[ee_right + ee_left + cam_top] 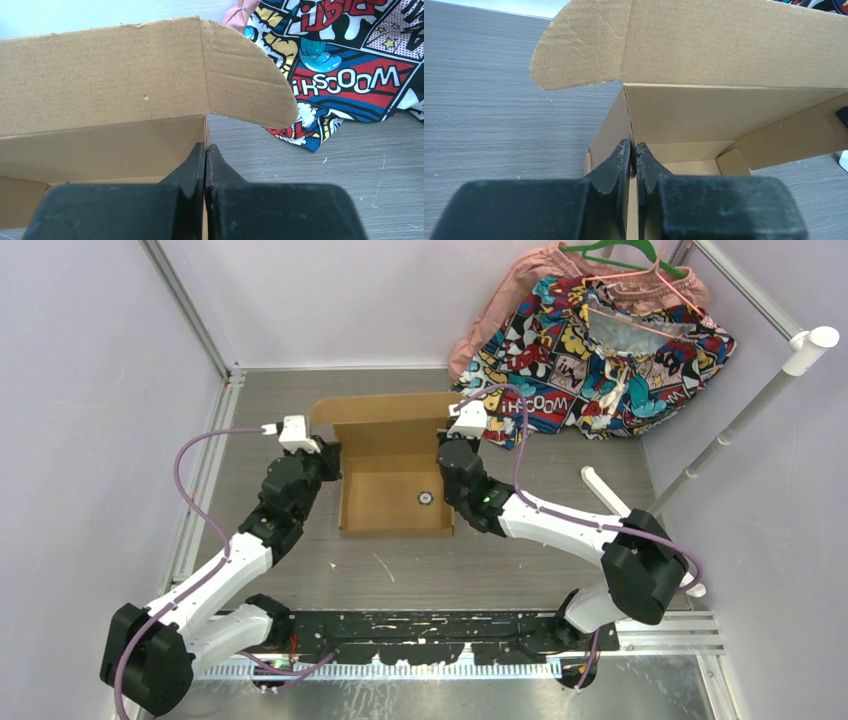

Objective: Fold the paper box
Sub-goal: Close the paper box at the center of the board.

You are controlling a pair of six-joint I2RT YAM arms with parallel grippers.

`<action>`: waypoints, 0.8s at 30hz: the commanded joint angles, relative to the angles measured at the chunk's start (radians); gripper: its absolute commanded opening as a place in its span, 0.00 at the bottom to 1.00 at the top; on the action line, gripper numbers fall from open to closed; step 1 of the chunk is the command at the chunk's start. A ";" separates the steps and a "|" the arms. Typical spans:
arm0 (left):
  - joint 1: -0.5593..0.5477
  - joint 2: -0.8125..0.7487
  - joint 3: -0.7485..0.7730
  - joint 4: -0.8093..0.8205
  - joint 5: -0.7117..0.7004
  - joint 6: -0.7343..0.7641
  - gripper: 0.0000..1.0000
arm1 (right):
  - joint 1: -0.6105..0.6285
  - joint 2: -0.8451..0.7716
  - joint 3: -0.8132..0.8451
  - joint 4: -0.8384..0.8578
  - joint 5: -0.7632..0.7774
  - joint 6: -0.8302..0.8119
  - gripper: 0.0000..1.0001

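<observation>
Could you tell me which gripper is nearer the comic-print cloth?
Right. The right gripper pinches the paper box wall nearest the cloth; the left gripper pinches the opposite wall.

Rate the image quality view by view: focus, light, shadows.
Top external: evenly lit and sharp, the paper box casting little shadow. Left wrist: cardboard crisp, left gripper dark and slightly soft. Right wrist: right gripper near-black, comic-print cloth sharp.

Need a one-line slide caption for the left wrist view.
Left pincer shut on the left side wall of the paper box, lid standing open above.
</observation>
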 commanded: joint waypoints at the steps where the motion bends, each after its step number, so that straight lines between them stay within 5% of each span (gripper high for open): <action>1: -0.034 -0.029 -0.020 0.012 0.008 -0.013 0.08 | 0.039 0.010 -0.055 -0.111 -0.034 0.046 0.01; 24: -0.057 -0.061 -0.004 -0.049 -0.009 0.008 0.08 | 0.053 0.006 0.023 -0.171 -0.074 0.198 0.01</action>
